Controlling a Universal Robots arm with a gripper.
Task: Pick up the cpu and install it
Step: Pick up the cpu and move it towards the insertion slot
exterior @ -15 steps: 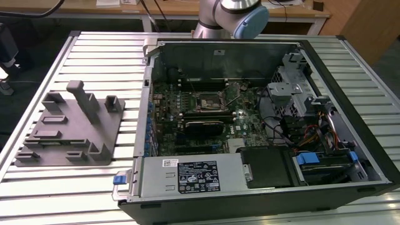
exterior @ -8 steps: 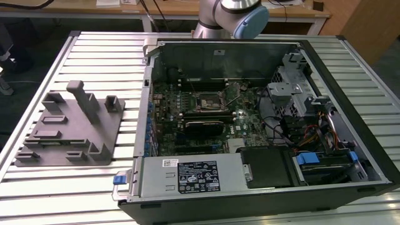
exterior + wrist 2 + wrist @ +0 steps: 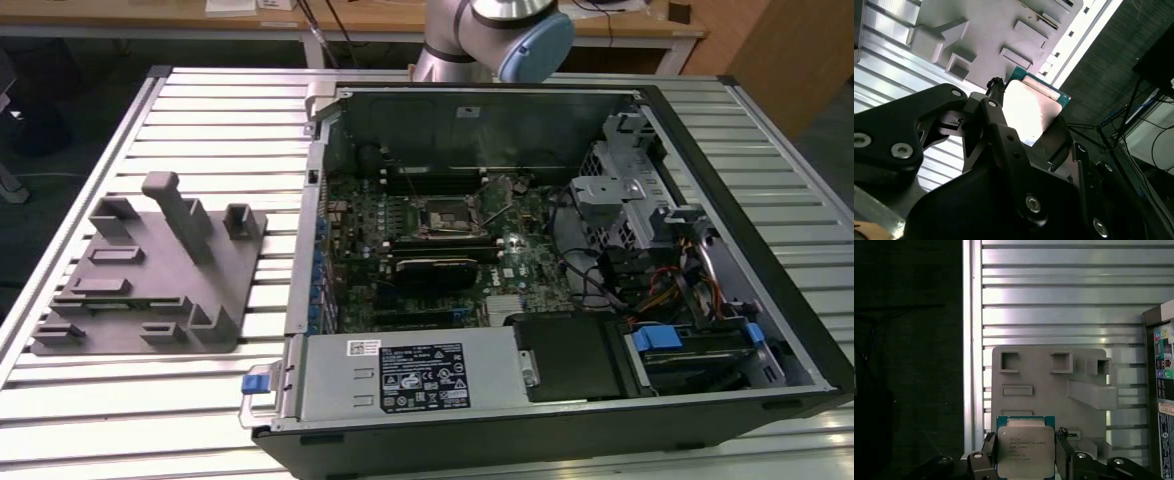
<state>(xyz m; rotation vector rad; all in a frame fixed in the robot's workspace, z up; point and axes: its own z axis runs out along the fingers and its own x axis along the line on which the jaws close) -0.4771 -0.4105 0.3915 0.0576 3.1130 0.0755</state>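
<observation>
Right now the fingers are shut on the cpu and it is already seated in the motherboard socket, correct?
Not seated. The fingers are shut on the cpu, but the first wrist view shows it held over the grey tray on the slatted table, outside the computer case.

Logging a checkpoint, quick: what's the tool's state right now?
The tool is shut on the cpu, gripping it by two opposite edges.
</observation>
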